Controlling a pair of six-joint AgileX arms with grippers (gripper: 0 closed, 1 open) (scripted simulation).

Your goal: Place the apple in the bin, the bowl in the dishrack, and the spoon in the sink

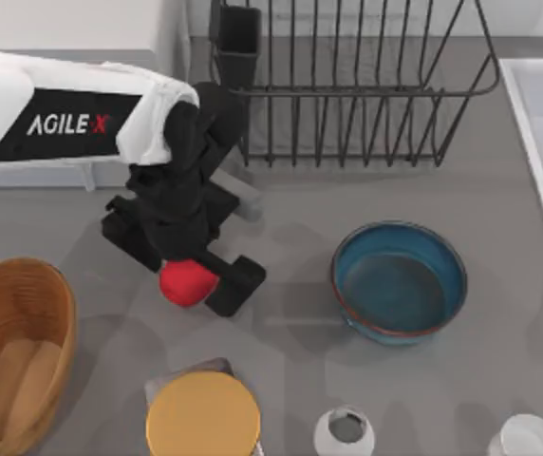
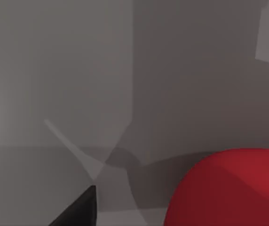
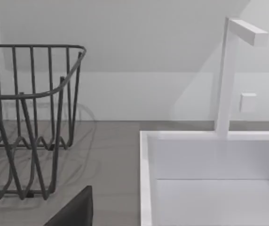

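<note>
Top view: we are holding our left gripper (image 1: 194,275) over the grey table (image 1: 300,199), its black fingers open near the small red roundish apple (image 1: 186,282). The apple is sitting between the round woven wicker bin (image 1: 15,356) and the wide blue glazed bowl (image 1: 400,282), well apart from both.

Grey table (image 1: 499,389), pale wall (image 3: 139,33) behind.
Soft even light, faint shadows on the tabletop; a white faucet post (image 3: 225,80) stands against the wall.
</note>
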